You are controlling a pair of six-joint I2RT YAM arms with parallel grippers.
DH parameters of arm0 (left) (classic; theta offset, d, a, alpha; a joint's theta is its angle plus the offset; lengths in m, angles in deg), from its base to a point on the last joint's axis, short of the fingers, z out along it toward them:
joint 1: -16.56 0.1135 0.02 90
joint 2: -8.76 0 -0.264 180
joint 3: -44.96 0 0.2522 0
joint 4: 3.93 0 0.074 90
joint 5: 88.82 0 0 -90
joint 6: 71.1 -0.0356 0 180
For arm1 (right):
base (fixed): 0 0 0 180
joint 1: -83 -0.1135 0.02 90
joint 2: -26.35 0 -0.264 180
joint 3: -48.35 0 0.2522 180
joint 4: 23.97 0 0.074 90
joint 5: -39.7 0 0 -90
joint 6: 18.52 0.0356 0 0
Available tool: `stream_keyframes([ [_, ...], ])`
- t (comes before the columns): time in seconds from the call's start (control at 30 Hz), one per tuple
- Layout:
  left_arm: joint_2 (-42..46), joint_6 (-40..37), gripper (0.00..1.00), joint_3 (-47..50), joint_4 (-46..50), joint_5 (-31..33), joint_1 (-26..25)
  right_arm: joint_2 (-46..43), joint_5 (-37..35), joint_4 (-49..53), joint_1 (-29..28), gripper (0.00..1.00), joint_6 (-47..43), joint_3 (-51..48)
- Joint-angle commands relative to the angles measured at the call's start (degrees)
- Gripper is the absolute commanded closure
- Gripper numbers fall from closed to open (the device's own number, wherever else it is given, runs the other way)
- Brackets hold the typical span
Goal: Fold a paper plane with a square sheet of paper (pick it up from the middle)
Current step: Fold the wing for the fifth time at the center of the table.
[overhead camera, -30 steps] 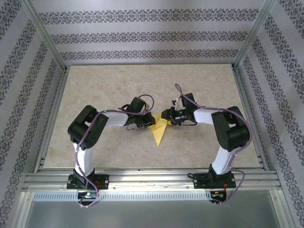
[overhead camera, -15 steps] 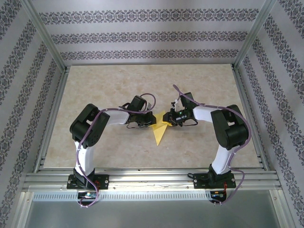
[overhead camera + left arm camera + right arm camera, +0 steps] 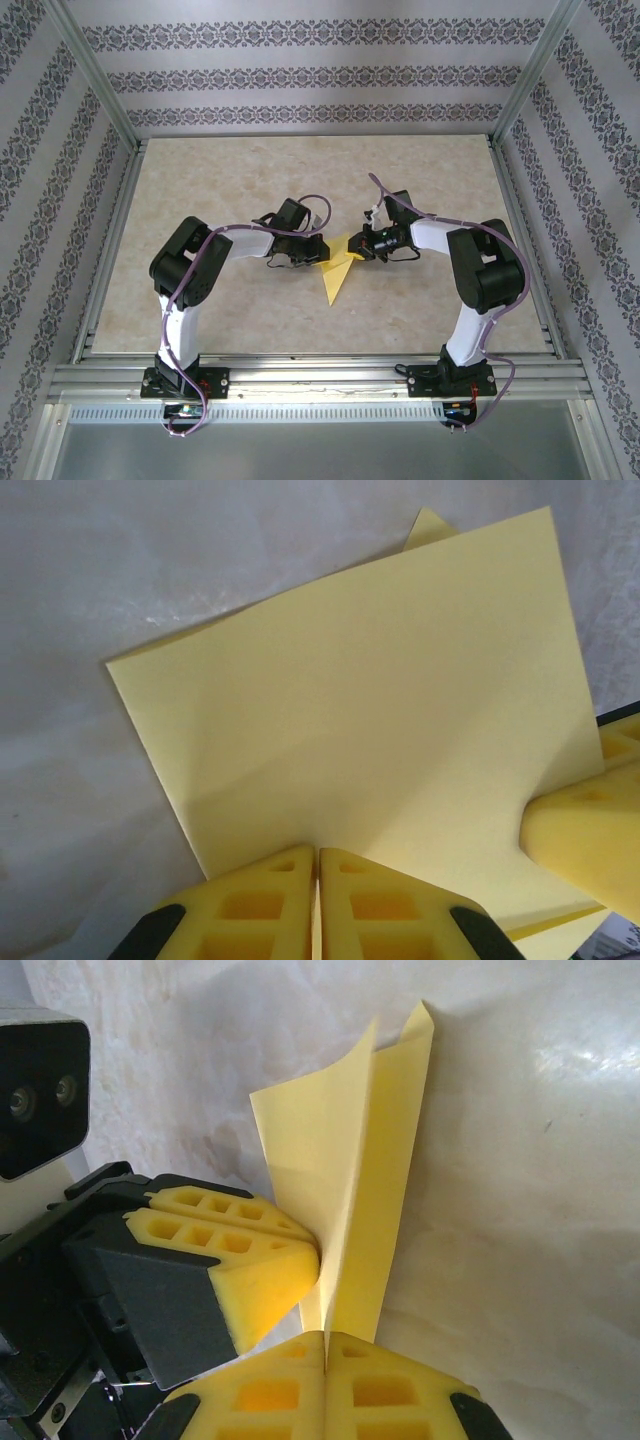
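The right gripper [image 3: 352,249] is now clamping the paper plane [image 3: 334,276]. A second ago its jaws were standing apart around the yellow flap; now they are pressing together on it. In the right wrist view the two yellow pads of the right gripper [image 3: 326,1338] are meeting on the paper plane's [image 3: 352,1150] folded edge, which is rising straight ahead of the fingertips. The sheet is splitting there into two upright flaps.

The left gripper [image 3: 318,257] is still pinching the opposite side, its jaws squeezed flat on the sheet as they were before. In the left wrist view the left gripper [image 3: 318,855] is holding the near edge of the paper plane [image 3: 370,700], which is spreading forward from the fingertips. One right fingertip [image 3: 582,832] is pressing on the sheet just to the right.

The left fingers [image 3: 262,1270] are sitting just left of the right gripper's tips, almost touching them.

From above, the two grippers are facing each other, slightly farther apart than a second ago, with the raised part of the plane between them. Its pointed end is lying on the table [image 3: 200,200] below both grippers, towards the arm bases, about where it lay before.
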Motion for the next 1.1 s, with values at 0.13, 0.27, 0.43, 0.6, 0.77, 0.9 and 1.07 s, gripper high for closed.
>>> stream_keyframes([
  [0.13,0.4,-2.1,0.8,-1.4,3.2,0.7,0.7,-0.5,-1.2,-1.6,0.2,1.0,3.0,-1.0],
  [0.27,4.4,-3.1,0.74,-1.0,2.7,2.6,0.7,-2.5,-5.2,-3.8,-1.0,1.0,7.1,-2.9],
  [0.43,11.5,-4.8,0.67,2.6,0.4,6.7,0.6,-4.9,-10.0,-9.0,-3.0,1.0,12.3,-6.1],
  [0.6,20.5,-8.4,0.56,8.8,-0.8,14.3,0.6,-6.3,-14.1,-20.0,-4.6,1.0,21.2,-12.1],
  [0.77,28.4,-14.7,0.43,13.5,-0.2,21.5,0.6,-8.2,-18.2,-19.7,-6.3,1.0,22.7,-13.4],
  [0.9,34.2,-19.6,0.14,16.3,-0.1,28.4,0.6,-9.4,-20.7,-21.0,-7.2,1.0,24.3,-14.6],
  [1.07,39.3,-26.6,0.0,20.4,-4.4,31.5,0.5,-9.0,-21.1,-21.2,-8.1,1.0,25.5,-14.1],
])
